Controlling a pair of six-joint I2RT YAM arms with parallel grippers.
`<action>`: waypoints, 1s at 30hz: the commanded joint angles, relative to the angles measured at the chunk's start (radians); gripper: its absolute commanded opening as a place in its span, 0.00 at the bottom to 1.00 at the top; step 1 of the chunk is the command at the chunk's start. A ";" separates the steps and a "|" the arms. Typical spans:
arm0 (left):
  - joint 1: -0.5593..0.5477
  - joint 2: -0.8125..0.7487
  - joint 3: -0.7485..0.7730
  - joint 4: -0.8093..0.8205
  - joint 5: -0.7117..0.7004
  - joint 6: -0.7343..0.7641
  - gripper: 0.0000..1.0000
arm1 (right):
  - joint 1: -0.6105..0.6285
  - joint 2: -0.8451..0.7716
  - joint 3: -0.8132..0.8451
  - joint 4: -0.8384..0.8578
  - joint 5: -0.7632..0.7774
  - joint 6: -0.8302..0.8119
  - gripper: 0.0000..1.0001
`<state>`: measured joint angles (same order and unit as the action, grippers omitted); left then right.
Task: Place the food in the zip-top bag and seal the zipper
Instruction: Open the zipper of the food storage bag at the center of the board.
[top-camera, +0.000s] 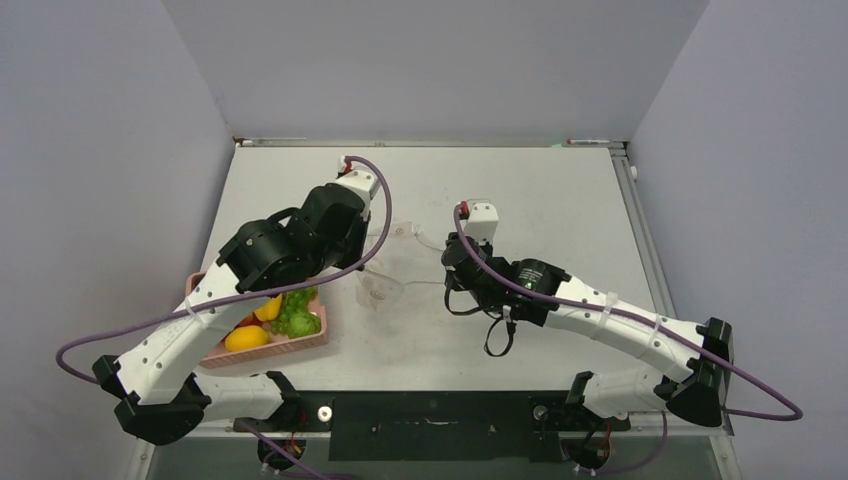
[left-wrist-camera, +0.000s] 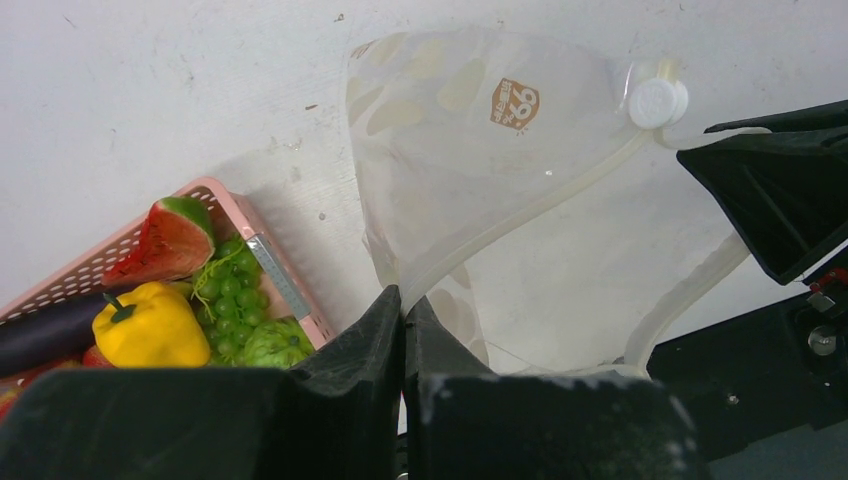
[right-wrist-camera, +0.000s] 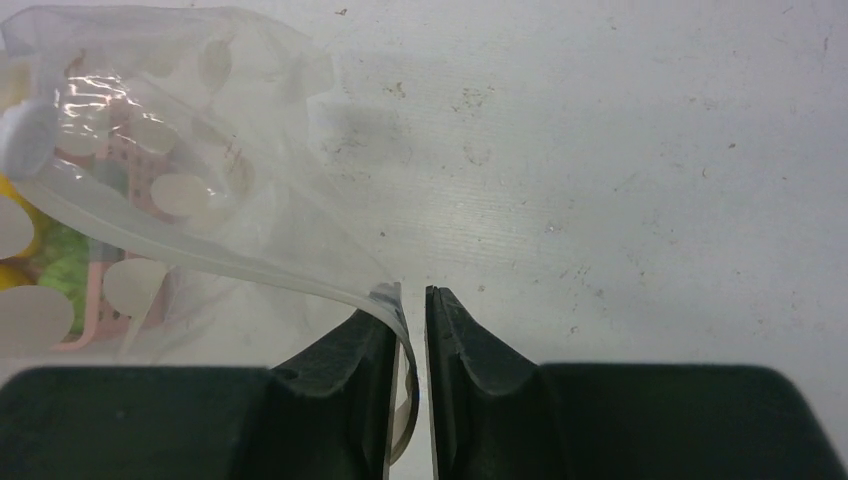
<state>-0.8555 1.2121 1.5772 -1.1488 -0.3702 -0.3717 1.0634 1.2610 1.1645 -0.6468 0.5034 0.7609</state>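
Observation:
The clear zip-top bag (top-camera: 385, 272) hangs stretched between my two grippers above the table. My left gripper (left-wrist-camera: 404, 300) is shut on the bag's zipper strip (left-wrist-camera: 540, 205) at its left end. My right gripper (right-wrist-camera: 413, 295) is open by a narrow gap, and the other end of the zipper (right-wrist-camera: 250, 268) curls loosely between its fingers against the left one. The bag (right-wrist-camera: 170, 150) is empty. The food (top-camera: 290, 318) lies in the pink basket: a yellow pepper (left-wrist-camera: 150, 325), a watermelon slice (left-wrist-camera: 170, 240), green grapes (left-wrist-camera: 230, 295), a leafy green piece (left-wrist-camera: 270, 345) and a dark eggplant (left-wrist-camera: 40, 335).
The pink basket (top-camera: 310, 343) stands at the near left, under my left arm. A white round cap (left-wrist-camera: 655, 100) sits on the bag near its zipper. My right arm's black head (left-wrist-camera: 780, 200) is close on the bag's right side.

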 joint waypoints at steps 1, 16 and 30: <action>0.008 0.009 0.044 0.009 -0.038 0.030 0.00 | -0.008 0.023 0.063 0.039 -0.030 -0.050 0.18; 0.010 0.068 0.070 0.037 -0.076 0.068 0.00 | -0.008 0.050 0.224 0.134 -0.145 -0.118 0.43; 0.035 0.096 0.101 0.080 -0.096 0.086 0.00 | -0.008 -0.008 0.287 0.115 -0.183 -0.148 0.55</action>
<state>-0.8349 1.3098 1.6180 -1.1332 -0.4458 -0.3016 1.0599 1.3041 1.4044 -0.5323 0.3191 0.6350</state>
